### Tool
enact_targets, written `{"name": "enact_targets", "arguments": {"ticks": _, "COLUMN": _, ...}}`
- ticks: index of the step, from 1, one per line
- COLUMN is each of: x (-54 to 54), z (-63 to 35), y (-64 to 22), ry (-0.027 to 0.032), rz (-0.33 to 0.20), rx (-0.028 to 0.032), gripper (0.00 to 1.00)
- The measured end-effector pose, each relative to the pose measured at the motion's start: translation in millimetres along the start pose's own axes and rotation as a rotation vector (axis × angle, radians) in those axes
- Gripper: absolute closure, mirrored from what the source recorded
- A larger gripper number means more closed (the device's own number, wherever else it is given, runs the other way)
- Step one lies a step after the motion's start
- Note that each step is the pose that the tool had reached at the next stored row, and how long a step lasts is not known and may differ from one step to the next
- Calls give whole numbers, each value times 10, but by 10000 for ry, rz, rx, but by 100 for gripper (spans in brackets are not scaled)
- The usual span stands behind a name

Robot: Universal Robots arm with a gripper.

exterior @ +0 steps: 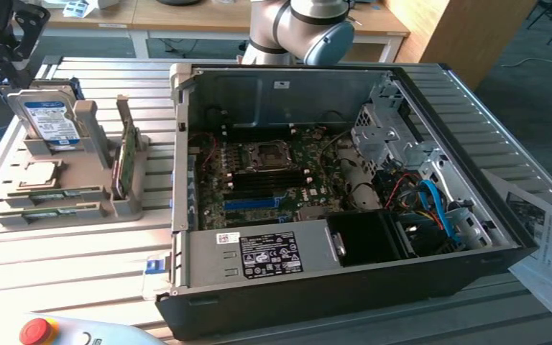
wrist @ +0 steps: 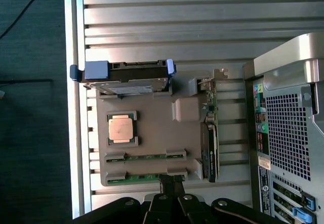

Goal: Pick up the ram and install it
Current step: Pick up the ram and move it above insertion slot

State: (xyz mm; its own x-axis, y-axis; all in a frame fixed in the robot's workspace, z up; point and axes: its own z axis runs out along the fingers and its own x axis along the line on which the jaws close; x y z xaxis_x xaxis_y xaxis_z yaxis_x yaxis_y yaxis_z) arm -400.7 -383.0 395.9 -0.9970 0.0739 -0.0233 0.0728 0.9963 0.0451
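"Two sticks, both in the holder (exterior: 77,167). The inner ram (exterior: 60,193) lies flat beside the CPU (exterior: 38,175). The outer ram (exterior: 46,213) lies flat along the holder's edge, parallel to the first."

"Where does the holder sit?"

"On the slatted table (exterior: 65,266), at the exterior view's left of the open case (exterior: 353,287) and just beside it. The hard drive (exterior: 51,118) stands upright at the holder's far end. The green card (exterior: 127,162) stands on edge along the side nearest the case."

"And the gripper?"

"From the wrist view, the gripper (wrist: 172,181) has its fingers pressed together with nothing between them. Its tips show over the holder's rim (wrist: 157,128), closest to the outer ram (wrist: 144,176). I cannot tell whether they touch it."

"Does the wrist view show the rest of the holder?"

"Yes, from above. The inner ram (wrist: 146,157) is in its slot, with clips at both ends. Beyond it come the CPU (wrist: 122,129) and then the hard drive (wrist: 126,77). The card (wrist: 210,133) runs down the side towards the case (wrist: 288,133), whose perforated rear panel shows there."

"What is inside the case?"

"The motherboard (exterior: 276,180) lies flat on the case floor, with a bare CPU socket and a row of black and blue slots beside it. Blue and red cables lie at the exterior view's right. The arm (exterior: 305,25) rises behind the case."
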Motion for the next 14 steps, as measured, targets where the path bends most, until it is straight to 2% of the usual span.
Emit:
{"name": "enact_targets", "arguments": {"ticks": 5, "x": 0, "z": 0, "y": 0, "ry": 20, "rz": -428, "rx": -10, "gripper": 90}}
{"name": "enact_targets", "arguments": {"ticks": 14, "x": 0, "z": 0, "y": -1, "ry": 73, "rz": -1611, "rx": -37, "gripper": 90}}
